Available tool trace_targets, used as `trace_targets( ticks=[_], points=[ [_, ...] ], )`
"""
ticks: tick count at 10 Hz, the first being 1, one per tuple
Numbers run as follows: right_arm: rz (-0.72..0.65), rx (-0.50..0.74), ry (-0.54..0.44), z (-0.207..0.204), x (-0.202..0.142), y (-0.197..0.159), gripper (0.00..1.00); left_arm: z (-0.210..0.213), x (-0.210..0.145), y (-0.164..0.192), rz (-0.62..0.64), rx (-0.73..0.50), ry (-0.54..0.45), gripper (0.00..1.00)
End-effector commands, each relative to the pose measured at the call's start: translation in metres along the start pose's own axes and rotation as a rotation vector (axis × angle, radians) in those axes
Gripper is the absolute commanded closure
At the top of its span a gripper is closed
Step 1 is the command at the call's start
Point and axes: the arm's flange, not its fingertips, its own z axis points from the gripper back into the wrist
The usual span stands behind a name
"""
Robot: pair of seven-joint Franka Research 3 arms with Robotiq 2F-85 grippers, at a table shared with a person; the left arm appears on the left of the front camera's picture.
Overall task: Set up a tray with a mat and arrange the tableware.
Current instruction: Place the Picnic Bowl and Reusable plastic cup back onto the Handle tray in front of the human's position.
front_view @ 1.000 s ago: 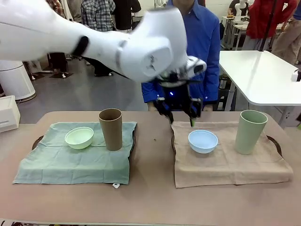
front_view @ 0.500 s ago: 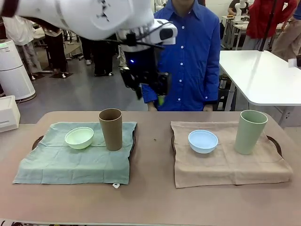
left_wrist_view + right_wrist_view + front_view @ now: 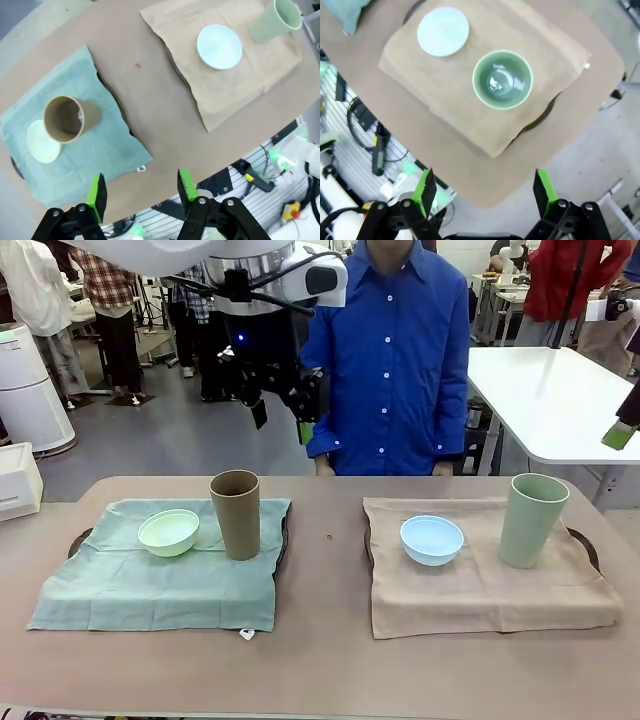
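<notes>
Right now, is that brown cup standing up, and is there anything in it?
Upright and empty. The brown cup stands mouth-up on the green mat beside the mint bowl; the left wrist view looks straight down into its bare inside.

The front camera sits low at the robot's edge of the counter (image 3: 330, 660), facing straight across it to the person (image 3: 395, 350) on the far side. The left wrist camera looks steeply down from high above, taking in both mats. The right wrist camera looks almost straight down over the tan mat (image 3: 485, 85) and the counter's corner. All three views share the light blue bowl (image 3: 431, 540) and pale green cup (image 3: 533, 519).
</notes>
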Motion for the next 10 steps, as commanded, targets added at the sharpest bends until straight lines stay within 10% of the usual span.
trace_targets(
  ticks=[1, 10],
  points=[
    [-0.009, 0.020, 0.056, -0.0010, -0.0027, -0.0062, 0.00, -0.0033, 0.0021, -0.0011, -0.003, -0.018, 0.001, 0.26],
    [-0.009, 0.020, 0.056, -0.0010, -0.0027, -0.0062, 0.00, -0.0033, 0.0021, -0.0011, -0.003, -0.018, 0.001, 0.26]
  ],
)
